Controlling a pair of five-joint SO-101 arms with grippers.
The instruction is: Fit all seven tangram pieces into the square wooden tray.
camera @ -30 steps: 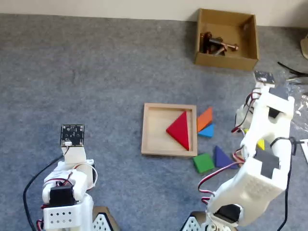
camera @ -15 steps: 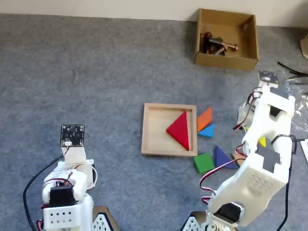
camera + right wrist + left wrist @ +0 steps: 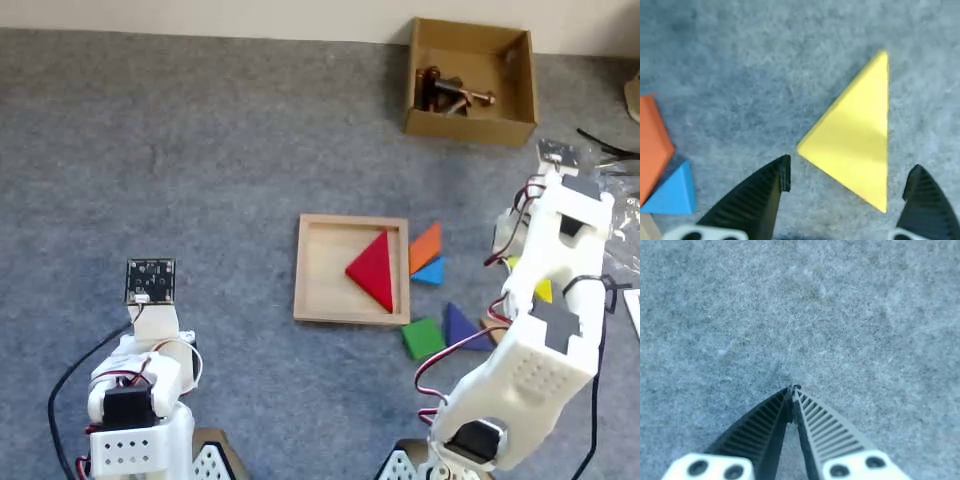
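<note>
The square wooden tray [image 3: 323, 270] lies mid-table with a red triangle [image 3: 375, 268] in its right part. Just right of it lie an orange piece [image 3: 426, 244] and a blue triangle [image 3: 431, 271]; below them a green square [image 3: 422, 337] and a dark blue triangle [image 3: 461, 325]. A yellow triangle [image 3: 855, 135] lies flat on the carpet, and my right gripper [image 3: 850, 180] is open above it, one finger on each side. The orange piece [image 3: 652, 145] and blue triangle [image 3: 673, 192] lie beside it. My left gripper [image 3: 793, 388] is shut over bare carpet, at the lower left in the high view.
A cardboard box [image 3: 470, 80] holding small objects stands at the back right. Cables and clear plastic [image 3: 615, 190] lie at the right edge. The right arm's white body [image 3: 540, 330] covers part of the yellow triangle [image 3: 543, 292] from above. Grey carpet stretches left of the tray.
The right arm has shifted slightly right and back, uncovering a little more of the yellow triangle. The left arm and the pieces have not moved.
</note>
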